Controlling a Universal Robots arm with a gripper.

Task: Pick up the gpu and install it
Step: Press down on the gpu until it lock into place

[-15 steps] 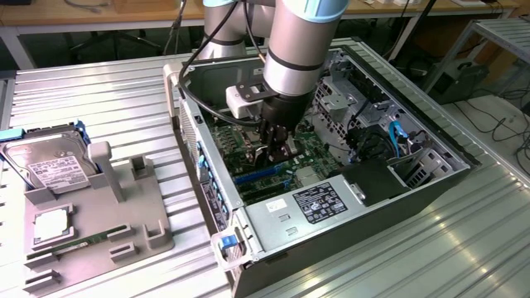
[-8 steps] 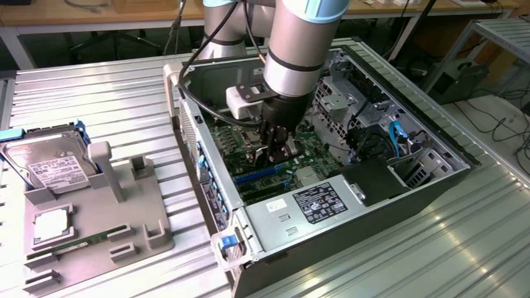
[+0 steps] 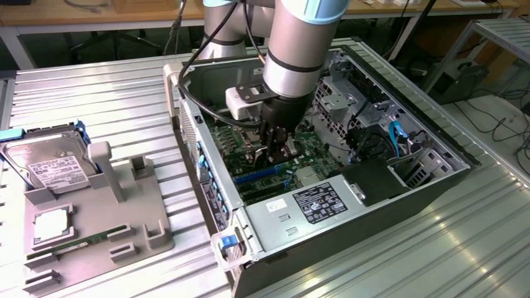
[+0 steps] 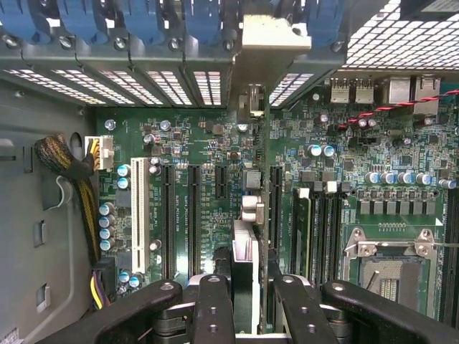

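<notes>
My gripper (image 3: 277, 148) is down inside the open computer case (image 3: 447, 139), just above the green motherboard (image 3: 311, 152). It is shut on the gpu (image 4: 247, 258), a thin dark card held on edge between the two black fingers (image 4: 215, 308). The card's pale metal bracket (image 4: 269, 39) reaches the slotted rear wall of the case. The card hangs over the row of black expansion slots (image 4: 193, 215), close beside the slot (image 4: 275, 208) nearest the memory sockets. Whether its edge sits in a slot is hidden by the card itself.
A grey parts tray (image 3: 124, 211) on the exterior view's left holds a hard drive (image 3: 49, 164), a processor (image 3: 51, 223) and a green RAM stick (image 3: 74, 242). Inside the case are the power supply (image 3: 319, 202), the CPU socket (image 4: 391, 265) and a cable bundle (image 4: 72, 172).
</notes>
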